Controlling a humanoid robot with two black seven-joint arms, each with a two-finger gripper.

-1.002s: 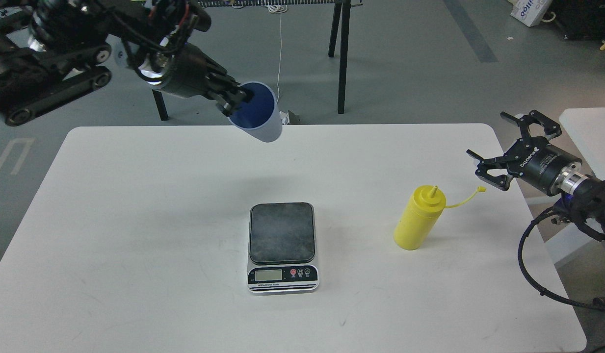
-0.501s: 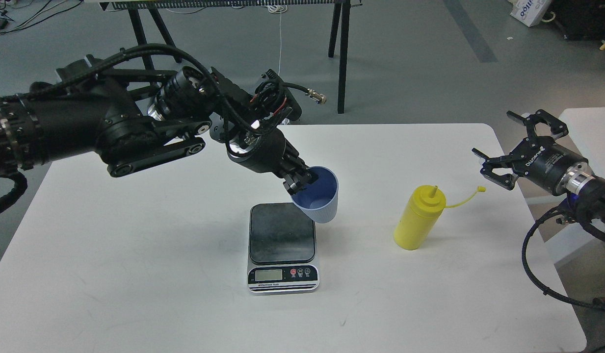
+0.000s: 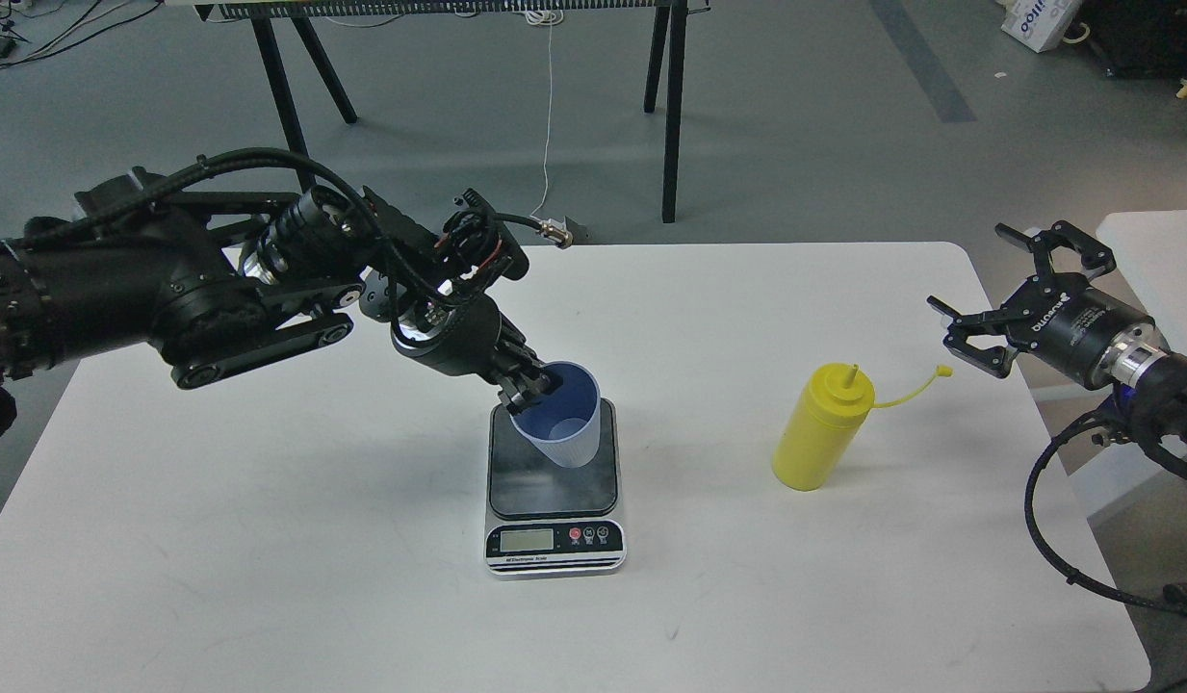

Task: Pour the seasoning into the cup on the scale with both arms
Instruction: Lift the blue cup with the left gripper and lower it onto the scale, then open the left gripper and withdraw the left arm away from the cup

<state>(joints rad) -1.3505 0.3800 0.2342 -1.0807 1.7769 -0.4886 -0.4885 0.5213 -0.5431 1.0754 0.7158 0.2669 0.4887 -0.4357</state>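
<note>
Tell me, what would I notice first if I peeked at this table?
The big black left gripper pinching the rim of a light-blue cup over the scale mid-table. Right of it stands a bright yellow squeeze bottle, cap dangling, with the open right gripper waiting at the table's right edge.

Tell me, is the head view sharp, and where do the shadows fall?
Head view: sharp throughout, no motion blur; even overhead light; the yellow plastic squeeze bottle throws a faint shadow rightwards on the white table; a soft shadow lies under the left arm; the scale's small LCD is unreadable.
</note>
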